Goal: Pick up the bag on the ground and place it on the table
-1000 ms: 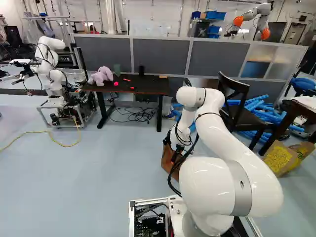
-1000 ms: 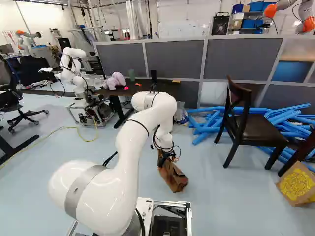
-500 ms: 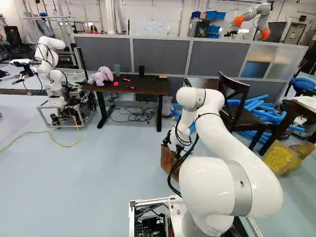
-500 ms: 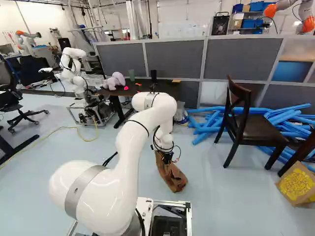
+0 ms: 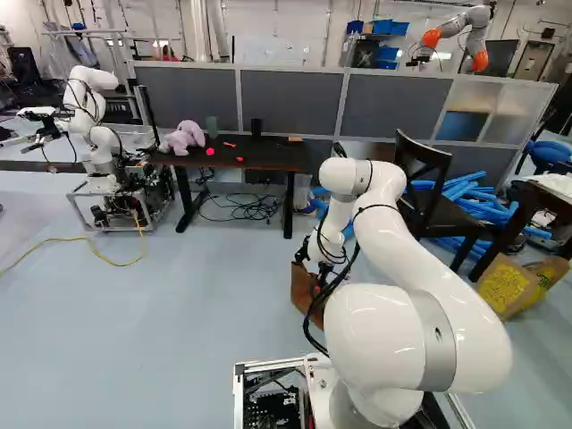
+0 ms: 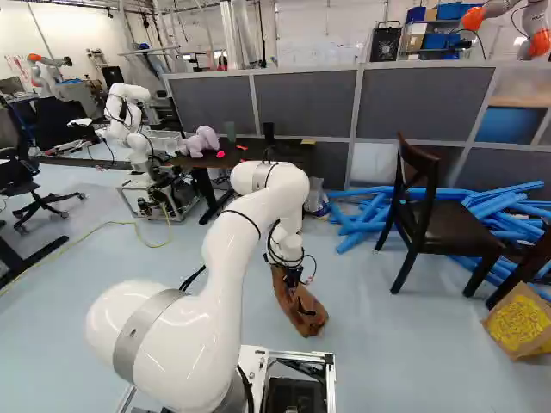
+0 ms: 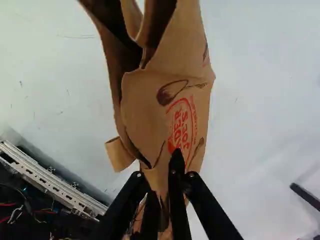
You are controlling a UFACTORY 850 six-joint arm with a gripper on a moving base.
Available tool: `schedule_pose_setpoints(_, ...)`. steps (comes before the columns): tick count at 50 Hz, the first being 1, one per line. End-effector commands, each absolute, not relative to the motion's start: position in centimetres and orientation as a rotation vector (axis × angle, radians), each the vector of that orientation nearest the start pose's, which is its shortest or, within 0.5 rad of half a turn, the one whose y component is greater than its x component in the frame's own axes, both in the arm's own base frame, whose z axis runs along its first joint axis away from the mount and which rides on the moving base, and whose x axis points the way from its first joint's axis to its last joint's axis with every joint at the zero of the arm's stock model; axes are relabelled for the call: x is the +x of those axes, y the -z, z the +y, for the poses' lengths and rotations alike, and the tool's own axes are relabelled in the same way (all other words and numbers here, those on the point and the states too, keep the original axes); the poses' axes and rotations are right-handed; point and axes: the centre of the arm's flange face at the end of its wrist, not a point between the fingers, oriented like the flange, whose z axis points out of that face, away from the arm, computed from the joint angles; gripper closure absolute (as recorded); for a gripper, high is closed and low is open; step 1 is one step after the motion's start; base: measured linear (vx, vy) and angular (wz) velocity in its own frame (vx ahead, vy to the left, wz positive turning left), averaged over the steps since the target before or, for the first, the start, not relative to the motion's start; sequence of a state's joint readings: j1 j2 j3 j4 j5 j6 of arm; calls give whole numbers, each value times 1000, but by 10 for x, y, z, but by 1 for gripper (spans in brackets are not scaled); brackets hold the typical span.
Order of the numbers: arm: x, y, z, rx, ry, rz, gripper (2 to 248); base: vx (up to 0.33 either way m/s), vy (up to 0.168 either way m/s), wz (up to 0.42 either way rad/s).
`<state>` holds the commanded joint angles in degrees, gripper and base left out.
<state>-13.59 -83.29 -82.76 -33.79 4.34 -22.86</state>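
Right base view has the glossy white arm (image 6: 164,344) nearest, rising from its joint at the lower left of the frame. Near the frame's middle, the black two-fingered gripper (image 6: 294,277) reaches the crumpled brown paper bag (image 6: 301,308), which slants down to the right, low over or on the pale floor (image 6: 387,353); which of the two cannot be told. Wrist view shows the gripper (image 7: 161,177) narrowed, pinching creased paper of the bag between its fingers. At the right edge of the right base view lies a tan paper bag with yellow print (image 6: 521,320). Beyond it come a dark wooden chair (image 6: 452,222) and blue foam tubes (image 6: 370,215). Farther, at the left base view's upper left, a black-topped table (image 5: 268,157) bears a pale purple plush toy (image 5: 183,137), before a grey-panelled partition (image 5: 290,103).
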Motion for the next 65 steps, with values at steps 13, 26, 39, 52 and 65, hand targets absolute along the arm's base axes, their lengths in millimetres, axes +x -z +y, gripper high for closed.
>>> schedule_pose_setpoints(13,524,89,-123,-2919,112,-1152,229,0,0,0)
schedule_pose_setpoints(26,523,70,-122,-2922,119,-1153,229,0,0,0)
schedule_pose_setpoints(39,522,50,-122,-2925,128,-1155,229,0,0,0)
schedule_pose_setpoints(52,520,30,-122,-2929,138,-1156,229,0,0,0)
schedule_pose_setpoints(65,519,10,-121,-2933,150,-1158,229,0,0,0)
